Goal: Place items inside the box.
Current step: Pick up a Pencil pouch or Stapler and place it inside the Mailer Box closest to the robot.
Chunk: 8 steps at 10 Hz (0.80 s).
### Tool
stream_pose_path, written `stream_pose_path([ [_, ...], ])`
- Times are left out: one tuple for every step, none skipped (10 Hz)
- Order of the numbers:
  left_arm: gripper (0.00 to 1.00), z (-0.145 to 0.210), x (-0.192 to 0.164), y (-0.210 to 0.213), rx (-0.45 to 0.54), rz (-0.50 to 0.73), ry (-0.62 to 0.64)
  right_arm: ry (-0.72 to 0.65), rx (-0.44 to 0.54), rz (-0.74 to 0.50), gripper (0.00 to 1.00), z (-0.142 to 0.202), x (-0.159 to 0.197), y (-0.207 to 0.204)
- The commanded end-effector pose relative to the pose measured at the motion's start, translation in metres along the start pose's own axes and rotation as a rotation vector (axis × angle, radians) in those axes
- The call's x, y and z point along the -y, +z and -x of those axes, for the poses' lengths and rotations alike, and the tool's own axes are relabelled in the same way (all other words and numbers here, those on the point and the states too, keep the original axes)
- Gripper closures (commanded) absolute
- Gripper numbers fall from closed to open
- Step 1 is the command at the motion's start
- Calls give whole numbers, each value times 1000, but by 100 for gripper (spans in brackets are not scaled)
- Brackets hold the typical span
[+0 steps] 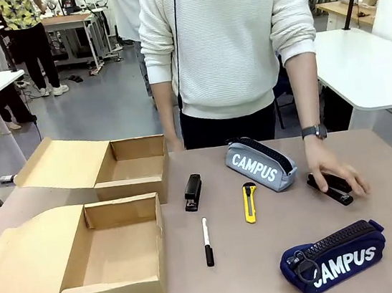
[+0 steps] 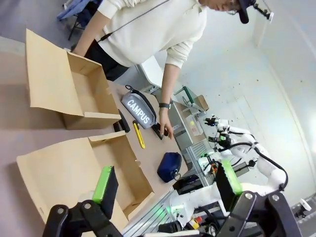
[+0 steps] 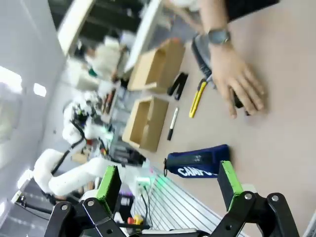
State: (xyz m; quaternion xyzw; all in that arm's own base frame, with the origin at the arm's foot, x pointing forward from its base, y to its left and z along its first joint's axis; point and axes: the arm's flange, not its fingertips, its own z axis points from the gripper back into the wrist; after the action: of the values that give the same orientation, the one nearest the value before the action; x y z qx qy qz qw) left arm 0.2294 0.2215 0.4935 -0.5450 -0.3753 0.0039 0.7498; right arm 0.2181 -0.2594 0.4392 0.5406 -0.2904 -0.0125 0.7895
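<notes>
Two open cardboard boxes stand at the table's left, a near box (image 1: 110, 262) and a far box (image 1: 133, 171), both empty. A black stapler (image 1: 193, 192), a yellow utility knife (image 1: 250, 202) and a black marker pen (image 1: 207, 242) lie mid-table. The grey CAMPUS pouch (image 1: 260, 165) sits behind them and the navy CAMPUS pouch (image 1: 334, 259) lies front right. The person's hand (image 1: 337, 175) rests on another black stapler (image 1: 334, 190). My left gripper (image 2: 168, 182) hangs open short of the near box (image 2: 84, 168). My right gripper (image 3: 168, 181) is open short of the navy pouch (image 3: 197, 162), holding nothing.
The person stands at the far edge, mid-table. Both box lids (image 1: 23, 259) lie folded out to the left. White tables and other people fill the room behind. Bare tabletop shows between the marker and the navy pouch.
</notes>
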Motion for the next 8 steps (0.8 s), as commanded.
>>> stream_pose_path([
  [0,-3,1,0,7,14,-25,0,85,-9,0,3,20,22],
  [0,-3,1,0,7,14,-25,0,0,0,0,0,0,0],
  [0,-3,1,0,7,14,-25,0,0,0,0,0,0,0],
  [0,-3,1,0,7,14,-25,0,0,0,0,0,0,0],
  [0,-3,1,0,7,14,-25,0,0,0,0,0,0,0],
  [0,-3,1,0,7,14,-25,0,0,0,0,0,0,0],
  [0,-3,1,0,7,14,-25,0,-22,0,0,-3,4,-2],
  [0,-3,1,0,7,14,-25,6,-66,30,0,-6,-4,-20],
])
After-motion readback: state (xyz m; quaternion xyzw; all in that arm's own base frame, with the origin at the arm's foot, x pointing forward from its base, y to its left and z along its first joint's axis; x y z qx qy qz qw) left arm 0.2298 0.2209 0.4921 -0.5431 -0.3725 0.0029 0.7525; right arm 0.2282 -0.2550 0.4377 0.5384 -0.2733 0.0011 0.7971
